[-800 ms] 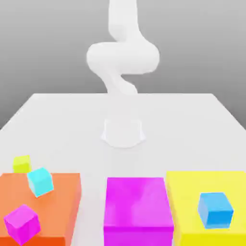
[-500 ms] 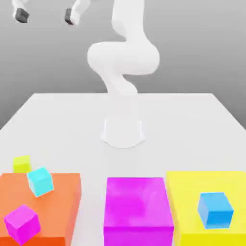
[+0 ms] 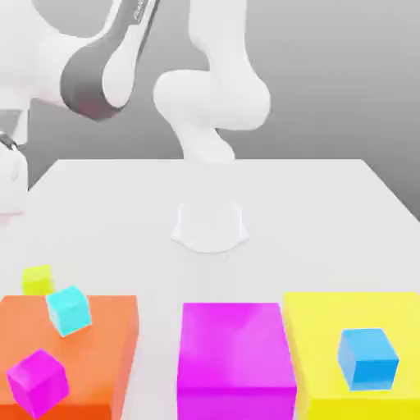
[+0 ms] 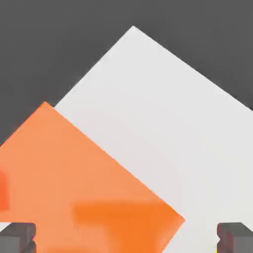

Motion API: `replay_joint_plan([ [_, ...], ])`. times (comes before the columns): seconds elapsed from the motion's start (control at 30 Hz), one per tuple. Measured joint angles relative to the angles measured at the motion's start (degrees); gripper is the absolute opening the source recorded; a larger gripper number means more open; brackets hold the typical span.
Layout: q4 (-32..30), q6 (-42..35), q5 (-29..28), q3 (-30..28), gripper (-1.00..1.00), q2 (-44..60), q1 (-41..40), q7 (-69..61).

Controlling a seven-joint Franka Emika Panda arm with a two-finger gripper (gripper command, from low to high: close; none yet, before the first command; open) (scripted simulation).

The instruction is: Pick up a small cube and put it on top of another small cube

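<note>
While the arm [image 3: 90,74] leans out over the exterior view's left edge of the surface [image 3: 271,205], the small cube [image 3: 37,280] sits low on that same side, resting on the surface just behind the back edge of the orange block [image 3: 82,344] and just beside the cyan cube [image 3: 68,309], which stands tilted on the block's top; whether the two cubes touch I cannot tell. In the hand view the hand [image 4: 126,239] looks down on the orange block's flat top and the bare surface past its corner; its two fingertips [image 4: 17,238] stand spread wide with nothing between them.

Judging from both views, the small cube lies below the arm's wrist end and close to the orange block's rear edge, so the coming move is a descent toward that edge rather than a long sideways reach; the cyan cube next to it leaves the fingers little room on that flank.

As for heading, the small cube has no long axis, its sides being equal; it stands upright and flat on the surface, its faces seeming roughly square to the orange block's back edge, so a grip across either pair of side faces looks workable, provided the fingers straddle it clear of the cyan cube. A magenta cube [image 3: 37,381] sits tilted on the orange block's near part, well apart from the small cube.
</note>
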Motion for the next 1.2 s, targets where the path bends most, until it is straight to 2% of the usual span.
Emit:
replay_joint_plan([
  [0.13, -2.9, 3.6, 4.8, -3.0, 0.0, 5.9, -4.4, -1.7],
  [0.27, -5.4, 7.2, 13.6, -2.6, 0.0, 11.9, -8.5, -6.4],
  [0.47, -3.7, 16.3, 24.1, 6.8, 0.0, 23.9, -16.4, -13.8],
  [0.5, -3.4, 17.5, 24.8, 8.0, -1.0, 25.4, -17.4, -14.4],
  [0.73, -3.4, 17.6, 24.7, 8.3, -1.0, 25.5, -17.7, -14.3],
  [0.9, -5.3, 10.6, 17.4, 3.4, -1.0, 16.4, -14.5, -8.8],
  [1.03, -4.6, 3.9, 10.8, 3.9, -1.0, 10.3, -11.0, 2.3],
  [1.2, -1.4, -4.8, 8.2, 6.9, -1.0, 4.8, -4.2, 17.9],
])
